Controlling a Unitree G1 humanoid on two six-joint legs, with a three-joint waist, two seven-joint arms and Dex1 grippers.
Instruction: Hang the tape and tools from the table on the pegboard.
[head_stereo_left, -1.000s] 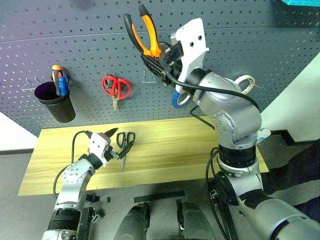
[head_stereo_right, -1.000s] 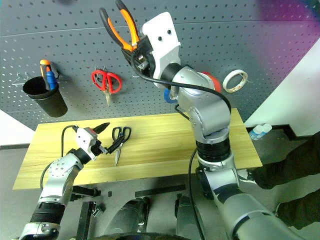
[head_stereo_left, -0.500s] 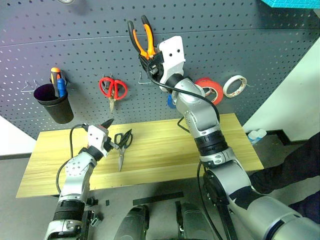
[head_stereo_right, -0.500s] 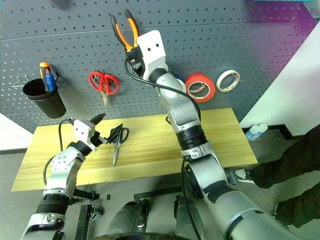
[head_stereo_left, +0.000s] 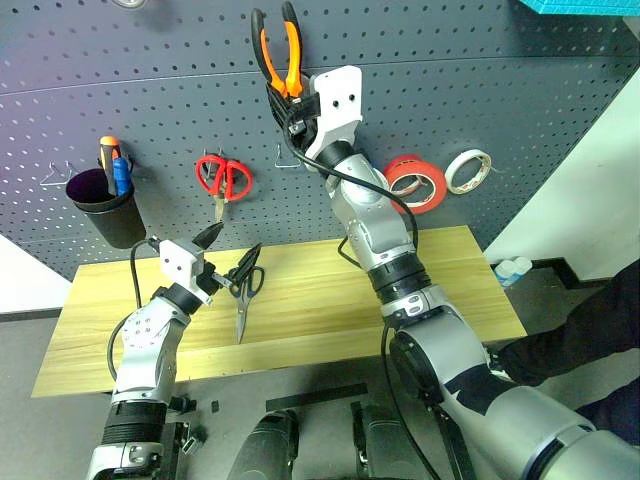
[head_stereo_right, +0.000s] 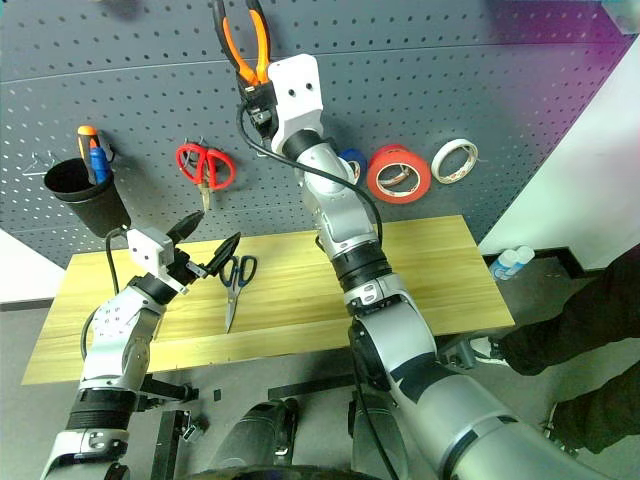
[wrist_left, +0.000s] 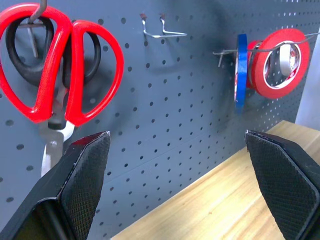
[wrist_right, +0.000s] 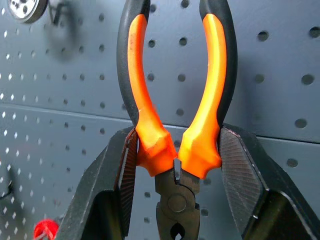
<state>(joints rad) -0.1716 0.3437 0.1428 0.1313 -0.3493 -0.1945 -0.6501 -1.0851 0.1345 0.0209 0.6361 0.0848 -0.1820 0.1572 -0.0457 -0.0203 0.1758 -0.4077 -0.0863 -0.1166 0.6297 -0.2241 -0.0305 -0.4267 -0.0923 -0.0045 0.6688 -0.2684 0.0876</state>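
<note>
1. Pliers (head_stereo_left: 283, 50), orange-and-black-handled, are seen held high against the pegboard (head_stereo_left: 520, 90) by the right gripper (wrist_right: 175, 165), whose jaws are partly closed on the handle bases just above the pivot; the handles point upward and the nose downward, so the long axis is upright.
2. An empty wire hook (head_stereo_left: 291, 160) is seen on the panel below and just to the left of the raised pliers, between the red-handled scissors (head_stereo_left: 224, 180) and the blue roll (head_stereo_right: 352, 160). The coming move is judged to turn on this: the gap between the two handles must be brought over a hook, and the right arm is the one nearer.
3. The dark-handled scissors (head_stereo_left: 245, 290) are left lying on the tabletop (head_stereo_left: 450, 280), blades pointing toward the robot, handles toward the wall.
4. The left gripper (head_stereo_left: 222, 255) is held just above and beside those handles, jaws spread wide and empty; it is the nearer arm for that tool.
5. The large orange-red tape (head_stereo_left: 417, 181) is already hung on the panel, beside a white roll (head_stereo_left: 469, 170).
6. A black cup (head_stereo_left: 104, 205) with small tools is hung at far left.
</note>
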